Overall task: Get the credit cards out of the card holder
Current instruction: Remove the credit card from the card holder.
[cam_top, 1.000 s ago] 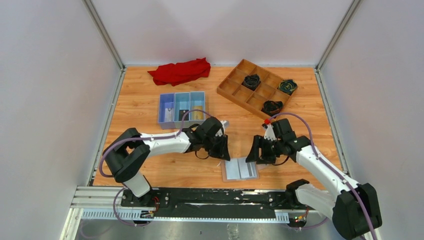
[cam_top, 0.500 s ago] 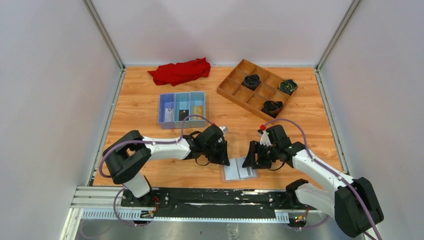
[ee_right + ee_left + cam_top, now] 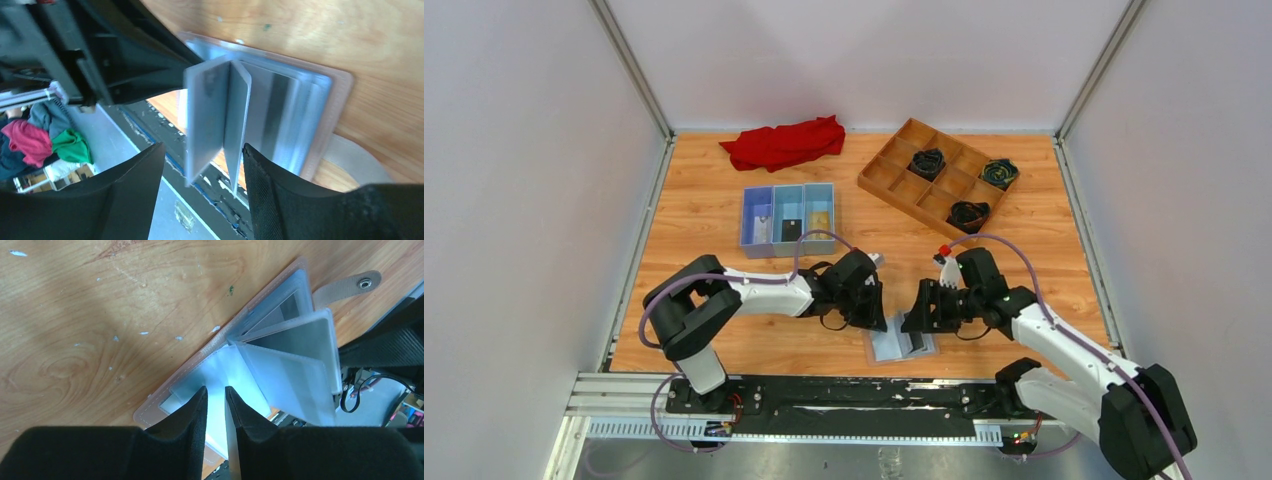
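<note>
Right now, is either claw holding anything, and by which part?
Right claw holds nothing: open jaws straddle upright clear sleeves of the tan-pink bifold card holder. Left claw, nearly closed, rests on its flat sleeves; a pinch cannot be told.

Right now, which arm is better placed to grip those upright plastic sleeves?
Probably the right. The right gripper stands open with two upright sleeves of the card holder seemingly between its fingers; the left gripper sits narrow over a flat sleeve.
</note>
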You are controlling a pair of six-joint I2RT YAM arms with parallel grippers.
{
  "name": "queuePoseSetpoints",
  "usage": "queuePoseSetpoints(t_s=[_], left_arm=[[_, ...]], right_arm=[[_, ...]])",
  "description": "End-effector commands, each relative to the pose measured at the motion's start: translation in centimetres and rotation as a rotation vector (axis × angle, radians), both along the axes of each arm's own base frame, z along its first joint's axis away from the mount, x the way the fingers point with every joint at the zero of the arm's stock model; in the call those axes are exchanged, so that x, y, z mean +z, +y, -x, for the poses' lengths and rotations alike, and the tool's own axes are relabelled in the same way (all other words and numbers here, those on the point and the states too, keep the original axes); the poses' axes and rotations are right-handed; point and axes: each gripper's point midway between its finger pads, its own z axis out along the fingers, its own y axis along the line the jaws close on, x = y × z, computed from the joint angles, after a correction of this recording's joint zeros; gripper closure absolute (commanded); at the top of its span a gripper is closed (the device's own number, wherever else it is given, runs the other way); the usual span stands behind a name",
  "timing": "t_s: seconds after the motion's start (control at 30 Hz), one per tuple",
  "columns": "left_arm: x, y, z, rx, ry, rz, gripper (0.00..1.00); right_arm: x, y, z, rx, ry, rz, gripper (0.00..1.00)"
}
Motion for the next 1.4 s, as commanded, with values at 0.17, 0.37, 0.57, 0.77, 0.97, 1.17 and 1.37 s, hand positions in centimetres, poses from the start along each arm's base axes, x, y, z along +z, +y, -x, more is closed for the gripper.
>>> queuePoseSetpoints(t_s=[0.17, 0.37, 0.57, 0.77, 0.97, 1.17, 1.37], left_arm=[[1.7, 0.0, -0.2, -0.018, -0.047, 0.010, 0.75], [4.4, 1.5, -1.2, -0.004, -0.099, -0.017, 0.75], [4.8, 5.3, -2.8, 0.063, -0.119, -0.052, 0.75], [5.6, 7.5, -3.5, 0.125, -0.138, -0.040, 0.75], [6.3, 7.2, -3.3, 0.127, -0.136, -0.001, 0.75], [6.8, 5.2, -2.6, 0.089, -0.089, 0.108, 0.75], [6.9, 2.8, 0.0, -0.039, 0.008, 0.210, 0.74]], right_arm=[[1.5, 2.1, 0.7, 0.093, -0.024, -0.106, 0.37], [1.6, 2.6, 1.0, 0.112, -0.021, -0.123, 0.38], [2.3, 3.8, 1.7, 0.180, -0.041, -0.151, 0.37], [1.2, 4.8, 2.4, 0.223, -0.014, -0.125, 0.37], [0.1, 4.7, 2.0, 0.199, -0.004, -0.082, 0.37], [-0.4, 4.3, 1.2, 0.162, -0.022, -0.039, 0.37], [-1.1, 3.0, 0.2, 0.052, -0.031, 0.021, 0.52]])
